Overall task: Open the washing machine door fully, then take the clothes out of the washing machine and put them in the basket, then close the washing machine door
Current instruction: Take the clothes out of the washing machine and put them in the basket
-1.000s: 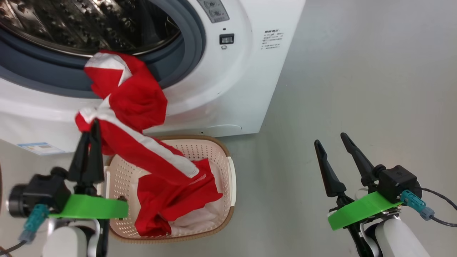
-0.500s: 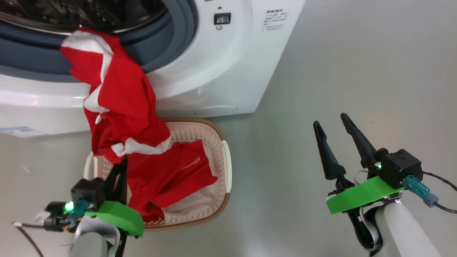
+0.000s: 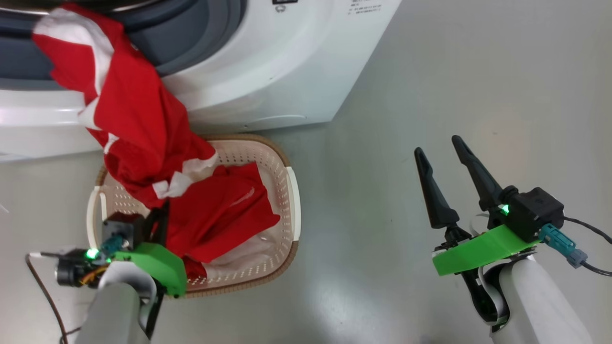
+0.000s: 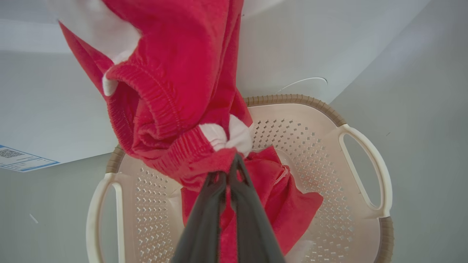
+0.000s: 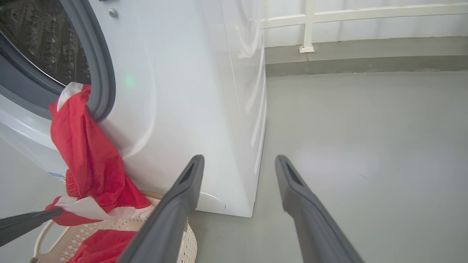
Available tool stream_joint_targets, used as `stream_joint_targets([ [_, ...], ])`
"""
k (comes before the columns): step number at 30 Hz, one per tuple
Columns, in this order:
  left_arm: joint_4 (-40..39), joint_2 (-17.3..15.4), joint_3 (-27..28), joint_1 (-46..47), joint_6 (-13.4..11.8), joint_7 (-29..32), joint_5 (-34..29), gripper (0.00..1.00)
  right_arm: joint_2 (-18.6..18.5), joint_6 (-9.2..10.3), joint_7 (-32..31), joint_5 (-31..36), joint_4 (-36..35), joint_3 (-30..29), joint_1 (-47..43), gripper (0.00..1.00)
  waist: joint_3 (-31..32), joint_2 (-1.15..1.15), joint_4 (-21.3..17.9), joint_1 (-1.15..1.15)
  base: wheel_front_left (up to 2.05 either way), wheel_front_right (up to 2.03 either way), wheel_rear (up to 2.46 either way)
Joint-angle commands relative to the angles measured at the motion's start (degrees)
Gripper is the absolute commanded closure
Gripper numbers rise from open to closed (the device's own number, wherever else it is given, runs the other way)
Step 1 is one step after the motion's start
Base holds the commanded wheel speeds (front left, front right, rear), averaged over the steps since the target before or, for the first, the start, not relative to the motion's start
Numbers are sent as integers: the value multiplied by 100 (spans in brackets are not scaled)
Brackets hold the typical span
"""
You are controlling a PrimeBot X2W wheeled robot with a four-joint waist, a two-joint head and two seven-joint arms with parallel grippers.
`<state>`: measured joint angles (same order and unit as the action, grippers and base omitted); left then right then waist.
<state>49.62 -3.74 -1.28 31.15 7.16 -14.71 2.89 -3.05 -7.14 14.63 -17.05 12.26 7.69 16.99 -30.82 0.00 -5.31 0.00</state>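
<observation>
The two fingers of the left gripper are pressed together on the clothes. They pinch a bunch of red fabric with a small white trim, just beside an elastic red band. The pinched part hangs above the near left part of the basket. From this grip the red garment goes up and far, across the white front of the washing machine, and its upper end with a white part lies on the grey rubber ring of the drum opening. So one garment is half out of the machine and half over the basket. More red cloth and some white cloth lie inside the basket, which stands on the floor just beside the front of the machine. A blue sticker is on the machine's front, to the left of the basket.

The fingers of the right gripper are spread apart and hold nothing. This gripper hangs over the bare floor, well apart from the basket, on its right side. Far behind, a white railing stands along the wall.
</observation>
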Motion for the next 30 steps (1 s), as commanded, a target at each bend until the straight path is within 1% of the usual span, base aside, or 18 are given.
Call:
stream_joint_targets([
  [1,112,-245,130,158,22,-29,-61,94,17,-35,37,9,-155,147,72,0,-187,0,-60,0,0,0,0],
  [3,287,-296,109,327,22,-29,-78,91,17,-35,37,7,-170,167,112,0,-278,0,-73,0,0,0,0],
  [4,287,-296,109,327,22,-29,-78,91,17,-35,37,7,-170,167,112,0,-278,0,-73,0,0,0,0],
  [6,464,-345,89,504,23,-29,-85,86,17,-35,37,3,-186,190,150,0,-368,0,-87,0,0,0,0],
  [8,652,-397,74,679,24,-29,-82,72,17,-35,37,-1,-201,218,195,0,-455,0,-104,0,0,0,0],
  [10,838,-435,76,835,19,-29,-71,55,17,-35,37,-4,-216,238,233,0,-518,0,-120,0,0,0,0],
  [11,914,-448,77,903,17,-29,-66,42,17,-35,37,-6,-223,244,249,0,-541,0,-127,0,0,0,0],
  [12,984,-455,74,962,14,-29,-62,18,17,-35,37,-7,-227,248,264,0,-556,0,-132,0,0,0,0],
  [13,1047,-463,70,1014,9,-29,-60,0,17,-35,37,-9,-229,252,276,0,-571,0,-138,0,0,0,0],
  [22,1285,-515,60,1225,-2,-29,-2,0,17,-35,37,9,-228,241,292,0,-592,0,-162,0,0,0,0],
  [27,1220,-494,122,1232,7,-29,132,0,17,-35,37,37,-204,196,302,0,-566,0,-93,0,0,0,0],
  [30,1037,-473,177,1175,15,-29,238,0,17,-35,37,51,-187,174,306,0,-527,0,-43,0,0,0,0],
])
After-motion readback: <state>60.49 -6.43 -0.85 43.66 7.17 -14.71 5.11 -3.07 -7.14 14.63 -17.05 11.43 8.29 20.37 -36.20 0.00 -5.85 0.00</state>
